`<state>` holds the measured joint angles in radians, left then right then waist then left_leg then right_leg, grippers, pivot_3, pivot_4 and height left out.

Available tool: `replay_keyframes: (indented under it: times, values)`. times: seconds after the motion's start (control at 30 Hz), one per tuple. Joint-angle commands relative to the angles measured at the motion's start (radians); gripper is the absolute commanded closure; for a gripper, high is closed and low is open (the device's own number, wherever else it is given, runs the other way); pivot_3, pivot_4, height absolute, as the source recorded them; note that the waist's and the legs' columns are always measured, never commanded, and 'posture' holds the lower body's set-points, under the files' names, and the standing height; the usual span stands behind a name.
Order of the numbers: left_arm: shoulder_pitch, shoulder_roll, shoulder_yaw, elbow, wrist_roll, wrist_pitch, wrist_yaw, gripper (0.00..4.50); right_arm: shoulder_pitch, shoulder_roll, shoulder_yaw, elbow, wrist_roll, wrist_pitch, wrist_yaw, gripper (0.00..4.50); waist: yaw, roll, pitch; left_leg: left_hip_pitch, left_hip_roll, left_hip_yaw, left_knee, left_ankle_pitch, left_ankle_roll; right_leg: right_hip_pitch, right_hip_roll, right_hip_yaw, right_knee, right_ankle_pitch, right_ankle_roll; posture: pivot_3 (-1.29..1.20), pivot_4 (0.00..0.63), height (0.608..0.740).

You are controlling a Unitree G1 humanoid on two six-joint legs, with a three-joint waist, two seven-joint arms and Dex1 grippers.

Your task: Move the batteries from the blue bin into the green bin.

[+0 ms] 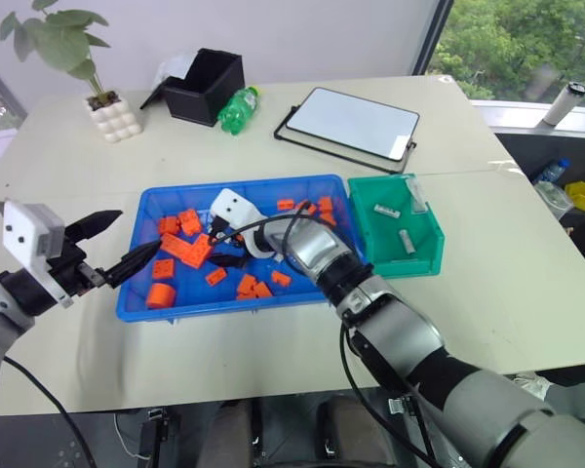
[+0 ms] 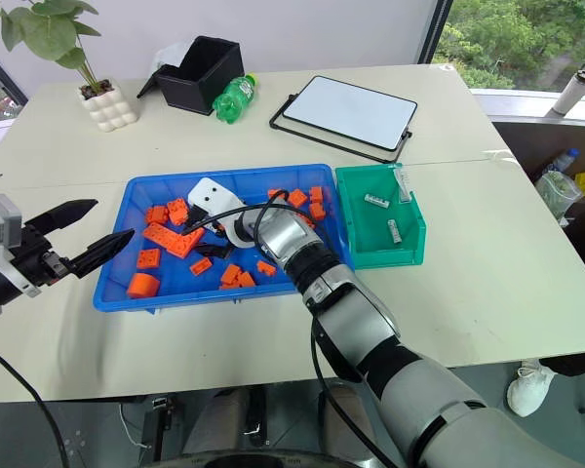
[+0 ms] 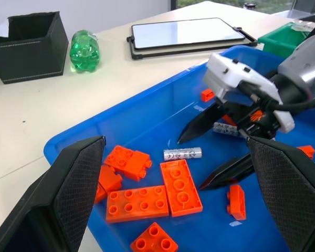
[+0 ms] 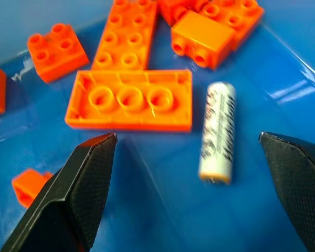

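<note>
Picking is the step in hand: my right gripper (image 4: 186,194) hangs inside the blue bin (image 1: 141,308), fingers spread wide with nothing between them, poised over a battery (image 4: 218,131) lying just beside an orange block (image 4: 130,100). Next, I judge, comes lowering to straddle it and closing. My left gripper (image 1: 117,244) waits open at the bin's left rim.

The right arm reached forward and across toward the robot's left, its wrist bent downward, and the right end effector (image 1: 227,249) pointed down and leftward with its two black fingers spread wide apart, holding nothing. The left end effector (image 1: 120,241) hung roughly level, pointing rightward, fingers likewise parted and empty.
</note>
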<state>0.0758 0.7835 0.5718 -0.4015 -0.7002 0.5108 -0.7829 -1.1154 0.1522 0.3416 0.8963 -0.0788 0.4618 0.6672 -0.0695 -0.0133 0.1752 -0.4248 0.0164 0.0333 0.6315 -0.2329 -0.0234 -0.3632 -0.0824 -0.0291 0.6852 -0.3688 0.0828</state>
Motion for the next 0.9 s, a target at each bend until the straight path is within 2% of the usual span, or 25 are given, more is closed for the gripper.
replay_keyframes:
  times: [0.03, 0.07, 0.27, 0.3, 0.6, 0.7, 0.9]
  values:
    - [0.001, 0.009, 0.029, -0.028, -0.006, -0.008, 0.006, 0.00, -0.010, 0.009, -0.006, 0.083, -0.020, -0.030, -0.014, 0.56, 0.000, 0.000, 0.000, 0.000, 0.000, 0.000, 0.000, 0.000, 0.000, 0.000, 0.000, 0.000, 0.000, 0.000, 0.000, 0.00, 0.150, 0.740]
    - [0.005, 0.008, 0.033, -0.032, -0.007, -0.007, 0.008, 0.00, -0.012, 0.007, -0.009, 0.095, -0.022, -0.037, -0.015, 0.86, 0.000, 0.000, 0.000, 0.000, 0.000, 0.000, 0.000, 0.000, 0.000, 0.000, 0.000, 0.000, 0.000, 0.000, 0.000, 0.00, 0.150, 0.740]
    - [0.019, 0.009, 0.050, -0.045, -0.013, -0.005, 0.016, 0.00, -0.014, -0.002, -0.019, 0.122, -0.035, -0.046, 0.000, 4.06, -0.001, 0.000, 0.000, 0.001, 0.000, 0.000, 0.000, 0.000, 0.000, 0.001, 0.000, 0.000, 0.000, 0.000, 0.000, 0.00, 0.150, 0.740]
    - [0.019, 0.009, 0.050, -0.046, -0.014, -0.005, 0.017, 0.00, -0.013, -0.002, -0.019, 0.121, -0.037, -0.045, 0.003, 4.44, -0.001, 0.000, 0.000, 0.001, 0.000, 0.000, 0.000, 0.000, 0.000, 0.001, 0.000, 0.000, 0.000, 0.000, 0.000, 0.00, 0.150, 0.740]
    - [0.006, 0.021, 0.026, -0.041, -0.021, -0.002, 0.000, 0.00, -0.025, -0.006, -0.043, 0.072, -0.024, -0.019, -0.005, 4.42, 0.000, 0.000, 0.000, 0.003, 0.000, 0.000, 0.000, 0.000, 0.001, 0.002, 0.000, 0.000, 0.000, 0.000, 0.000, 0.00, 0.150, 0.740]
    - [0.010, 0.038, 0.015, -0.030, -0.027, 0.004, -0.038, 0.00, -0.061, -0.051, -0.085, -0.024, 0.002, 0.022, 0.001, 4.42, 0.002, 0.000, 0.000, 0.002, 0.000, 0.000, -0.001, 0.000, 0.000, 0.002, 0.000, 0.000, 0.000, 0.000, 0.000, 0.00, 0.150, 0.740]
    - [-0.041, 0.068, -0.020, 0.043, -0.004, -0.016, -0.104, 0.00, -0.111, -0.198, -0.168, -0.356, 0.084, 0.280, 0.066, 4.42, 0.011, 0.000, 0.000, -0.002, 0.000, 0.000, 0.000, 0.000, 0.001, -0.002, -0.001, 0.000, 0.000, 0.000, 0.000, 0.00, 0.150, 0.740]
